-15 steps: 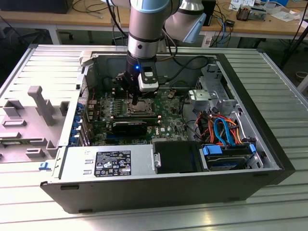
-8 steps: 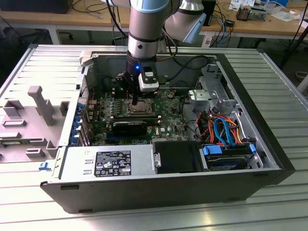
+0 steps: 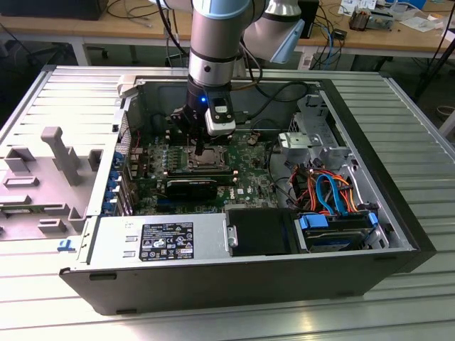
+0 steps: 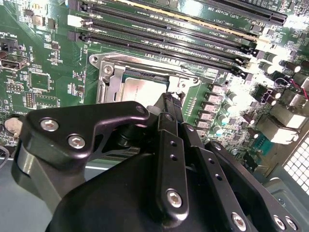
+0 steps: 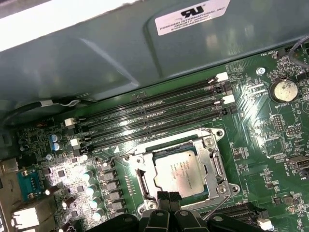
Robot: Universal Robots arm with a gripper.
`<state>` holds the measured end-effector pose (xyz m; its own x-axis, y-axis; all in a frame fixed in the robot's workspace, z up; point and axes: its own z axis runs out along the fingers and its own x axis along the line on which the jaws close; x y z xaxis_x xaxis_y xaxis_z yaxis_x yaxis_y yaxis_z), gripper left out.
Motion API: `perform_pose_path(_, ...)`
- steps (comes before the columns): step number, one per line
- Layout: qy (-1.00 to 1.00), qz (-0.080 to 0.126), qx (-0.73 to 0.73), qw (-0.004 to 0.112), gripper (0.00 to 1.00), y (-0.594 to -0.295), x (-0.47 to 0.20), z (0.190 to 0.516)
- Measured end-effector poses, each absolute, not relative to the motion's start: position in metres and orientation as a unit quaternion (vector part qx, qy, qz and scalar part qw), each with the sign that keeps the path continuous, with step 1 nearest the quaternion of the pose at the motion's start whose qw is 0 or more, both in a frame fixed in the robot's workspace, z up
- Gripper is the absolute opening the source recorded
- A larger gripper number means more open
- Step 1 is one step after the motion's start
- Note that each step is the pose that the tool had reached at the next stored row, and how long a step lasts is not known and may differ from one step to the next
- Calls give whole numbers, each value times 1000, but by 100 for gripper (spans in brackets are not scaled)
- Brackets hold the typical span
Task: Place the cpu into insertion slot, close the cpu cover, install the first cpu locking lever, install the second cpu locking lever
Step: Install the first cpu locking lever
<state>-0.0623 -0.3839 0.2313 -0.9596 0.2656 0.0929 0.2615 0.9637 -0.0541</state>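
Ribbed silvery aluminium worktop [image 3: 398,128] across the frame. Long pale wooden desk [image 3: 85,28] along the top edge, strewn with cables. Grey moulded plastic fixture [image 3: 50,170] at left. Dark floor [image 3: 21,57] upper left.

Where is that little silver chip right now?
The cpu sits in the insertion slot on the green circuit board, framed by the cpu cover, beside the long black memory slots and just ahead of the gripper.
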Motion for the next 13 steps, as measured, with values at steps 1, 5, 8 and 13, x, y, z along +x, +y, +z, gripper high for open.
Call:
perform_pose_path(1, -990, 21, -132, 50, 11, -384, -62, 231)
perform_pose_path(5, -990, 21, -128, 50, 11, -384, -62, 231)
perform_pose_path(8, -991, 21, -125, 49, 11, -384, -62, 231)
perform_pose_path(13, -991, 21, -119, 49, 11, -384, -62, 231)
